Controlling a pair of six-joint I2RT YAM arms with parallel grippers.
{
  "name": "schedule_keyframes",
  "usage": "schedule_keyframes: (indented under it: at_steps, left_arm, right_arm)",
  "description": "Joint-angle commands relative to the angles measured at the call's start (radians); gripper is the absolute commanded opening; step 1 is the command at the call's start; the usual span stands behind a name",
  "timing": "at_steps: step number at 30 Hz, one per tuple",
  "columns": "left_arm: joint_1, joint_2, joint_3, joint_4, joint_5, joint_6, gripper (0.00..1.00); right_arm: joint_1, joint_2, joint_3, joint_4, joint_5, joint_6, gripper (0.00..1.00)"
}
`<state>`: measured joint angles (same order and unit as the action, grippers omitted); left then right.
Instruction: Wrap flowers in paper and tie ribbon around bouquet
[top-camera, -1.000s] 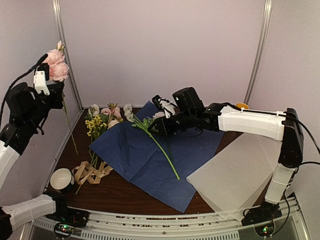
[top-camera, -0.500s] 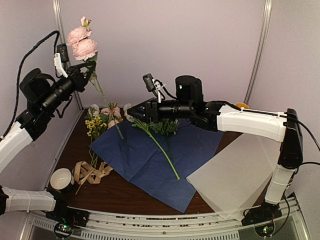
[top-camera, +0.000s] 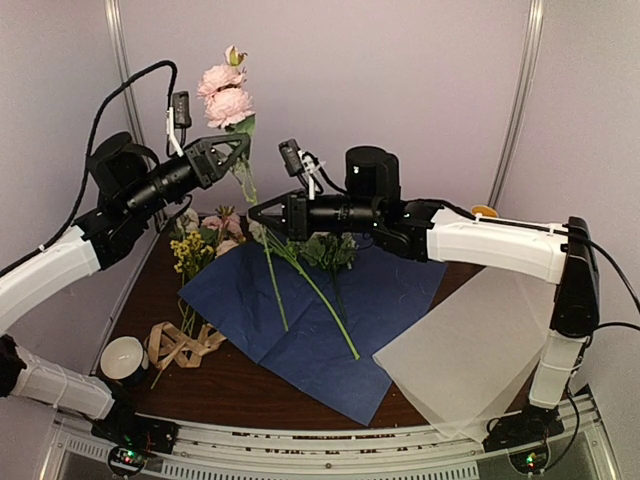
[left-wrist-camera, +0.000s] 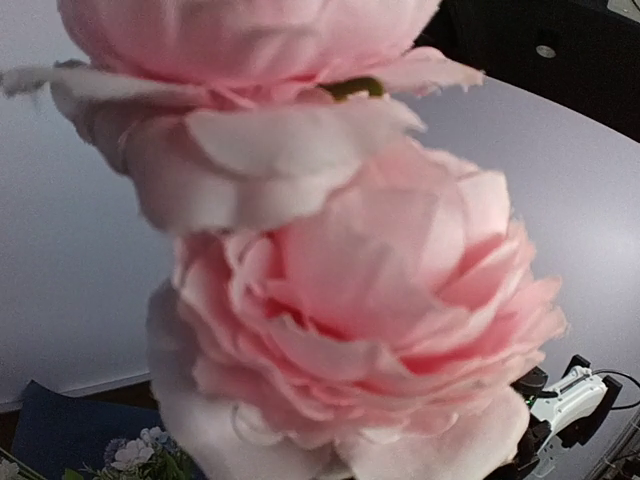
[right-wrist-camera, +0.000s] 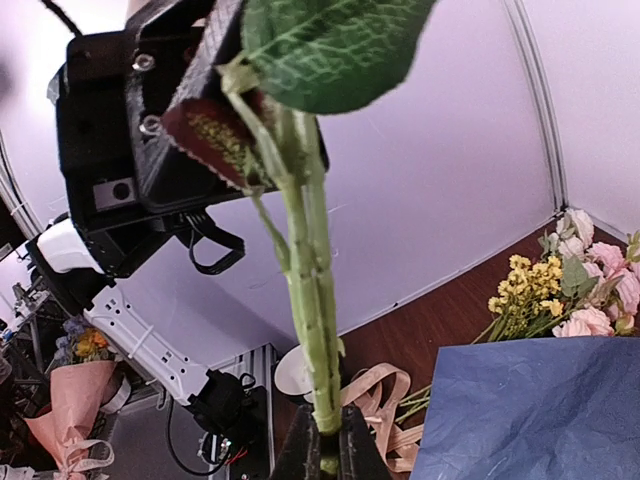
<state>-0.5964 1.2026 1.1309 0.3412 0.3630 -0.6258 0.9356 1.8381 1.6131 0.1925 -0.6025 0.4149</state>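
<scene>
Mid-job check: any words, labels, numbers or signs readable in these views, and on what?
None can be read in any view.
The paper, the ribbon, the pale sheet and the pink flower carry no print.
The arms' casings show no legible label.

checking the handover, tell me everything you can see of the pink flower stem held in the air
The pink flower stem looks artificial: two pale pink blooms, a small bud on top, a green leaf, a long thin green stalk. It stands nearly upright in the air. The left gripper is shut on the stalk under the blooms, the right gripper shut on it lower down. Its lower end hangs over the blue paper; contact there is unclear.
</scene>
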Motion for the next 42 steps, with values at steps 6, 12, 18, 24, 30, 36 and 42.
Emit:
schedule_keyframes:
  at_steps: [6,12,18,24,30,36,42]
  left_arm:
    - [-0.003,0.028,0.180,-0.381,-0.313,0.093,0.75]
    - [0.092,0.105,0.239,-0.805,-0.613,0.143,0.85]
    - [0.335,0.184,0.086,-0.892,-0.555,0.075,0.82]
    - [0.507,0.339,-0.004,-0.890,-0.487,0.040,0.76]
    - [0.542,0.507,-0.022,-0.861,-0.390,0.062,0.64]
    - [0.564,0.587,-0.049,-0.809,-0.344,0.056,0.46]
    - [0.568,0.632,0.014,-0.889,-0.330,0.073,0.47]
  right_arm:
    - [-0.077,-0.033,-0.118,-0.202,0.200,0.048,0.00]
    - [-0.121,0.089,-0.070,-0.545,0.373,-0.048,0.00]
    - [-0.124,0.224,0.074,-0.763,0.544,-0.115,0.00]
    - [-0.143,0.352,0.215,-0.869,0.621,-0.079,0.09]
    - [-0.143,0.352,0.234,-0.900,0.634,-0.077,0.27]
    - [-0.141,0.279,0.177,-0.864,0.599,-0.080,0.28]
    - [-0.142,0.242,0.160,-0.849,0.554,-0.071,0.28]
